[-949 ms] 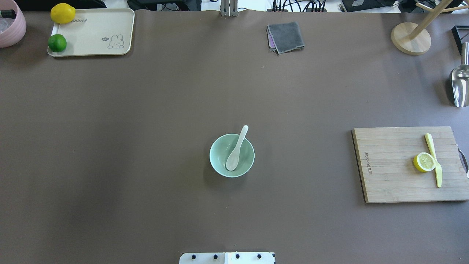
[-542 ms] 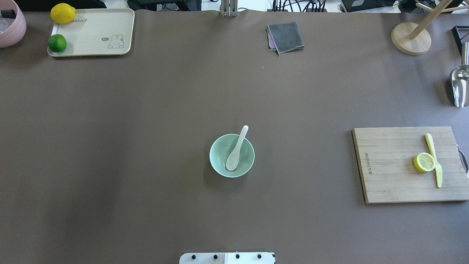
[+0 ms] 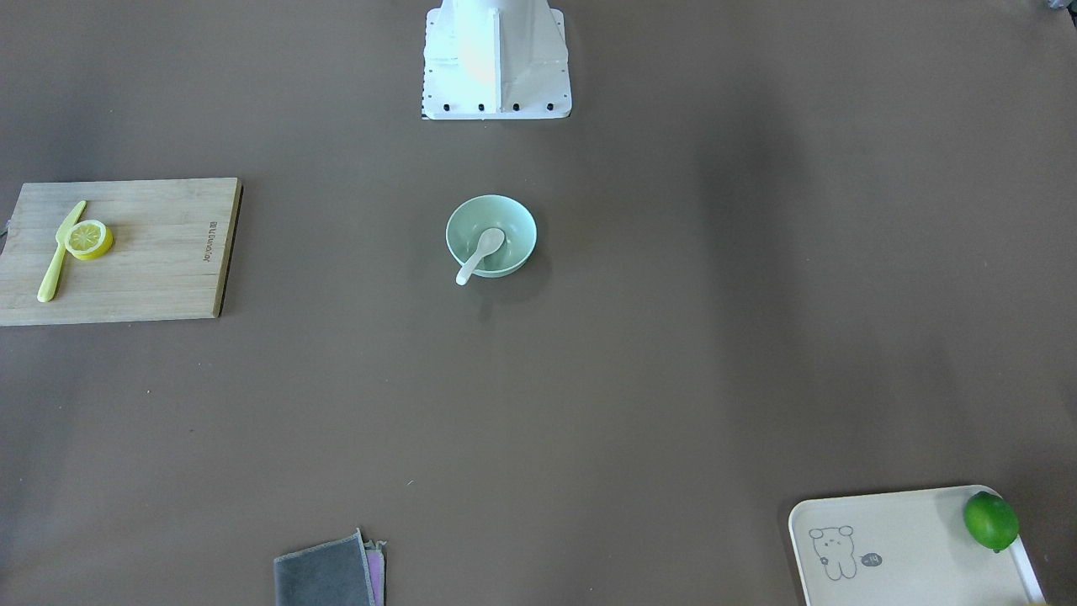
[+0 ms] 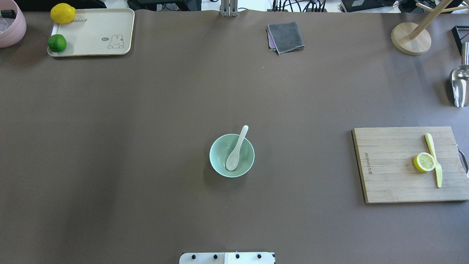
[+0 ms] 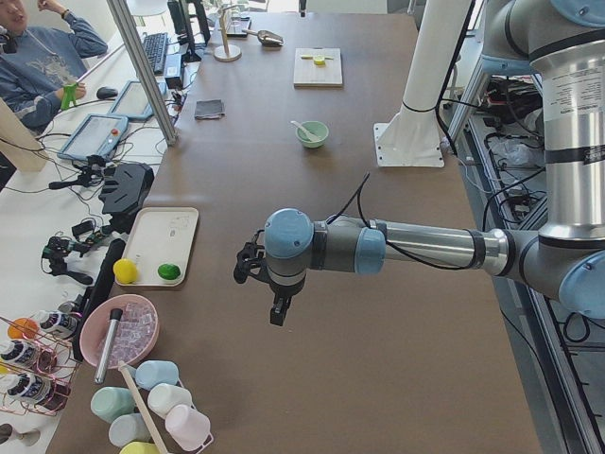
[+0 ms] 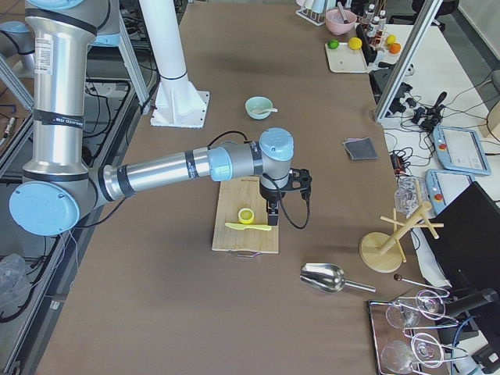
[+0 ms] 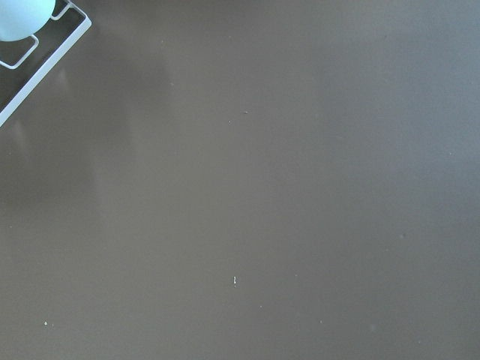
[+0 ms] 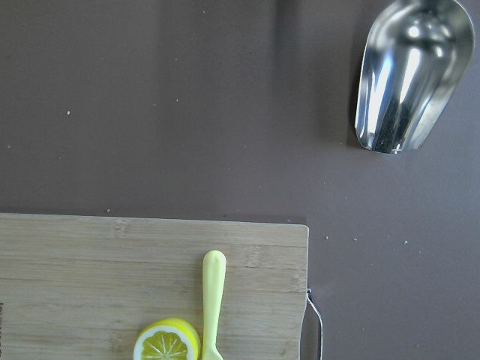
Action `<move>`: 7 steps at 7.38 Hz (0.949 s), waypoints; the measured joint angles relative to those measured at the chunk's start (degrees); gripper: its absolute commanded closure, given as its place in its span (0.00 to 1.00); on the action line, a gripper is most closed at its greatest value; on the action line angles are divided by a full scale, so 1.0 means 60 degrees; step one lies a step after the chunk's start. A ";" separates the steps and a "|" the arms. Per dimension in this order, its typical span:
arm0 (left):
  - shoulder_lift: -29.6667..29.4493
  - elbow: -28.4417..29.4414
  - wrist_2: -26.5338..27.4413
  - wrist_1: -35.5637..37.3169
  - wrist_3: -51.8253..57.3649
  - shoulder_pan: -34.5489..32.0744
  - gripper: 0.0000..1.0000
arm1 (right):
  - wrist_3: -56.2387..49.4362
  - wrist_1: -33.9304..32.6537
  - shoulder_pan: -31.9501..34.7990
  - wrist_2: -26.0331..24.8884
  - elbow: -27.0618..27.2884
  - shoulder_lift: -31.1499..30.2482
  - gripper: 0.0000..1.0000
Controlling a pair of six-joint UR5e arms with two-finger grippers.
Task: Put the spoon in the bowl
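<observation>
The white spoon (image 4: 237, 148) lies in the mint-green bowl (image 4: 217, 145) at the table's middle, scoop down inside and handle leaning over the far rim. Both show in the front view too, the spoon (image 3: 481, 252) in the bowl (image 3: 515, 220). Neither gripper shows in the overhead or front views. In the left side view my left gripper (image 5: 276, 312) hangs high over bare table, far from the bowl (image 5: 313, 134). In the right side view my right gripper (image 6: 271, 217) hangs over the cutting board. I cannot tell whether either is open or shut.
A wooden cutting board (image 4: 395, 165) on the right carries a lemon half (image 4: 424, 162) and a yellow knife (image 4: 434, 159). A cream tray (image 4: 95, 33) with a lemon and a lime is far left. A grey cloth (image 4: 285, 36), a metal scoop (image 4: 460, 84) and a wooden stand (image 4: 410, 38) lie along the far side.
</observation>
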 measured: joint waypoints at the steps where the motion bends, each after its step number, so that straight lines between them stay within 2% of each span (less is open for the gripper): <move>1: -0.0092 -0.0034 0.0224 0.0027 0.0017 -0.0009 0.02 | 0.0001 -0.0004 0.0179 0.0032 -0.0173 0.0002 0.00; 4: -0.0121 -0.0166 0.0371 0.0028 0.0048 -0.0195 0.02 | -0.0018 0.0059 0.0796 0.0106 -0.0696 -0.0082 0.00; 7: -0.0103 -0.0224 0.0384 0.0019 0.0061 -0.0234 0.02 | -0.0215 0.0088 0.0899 0.0022 -0.0769 -0.0228 0.00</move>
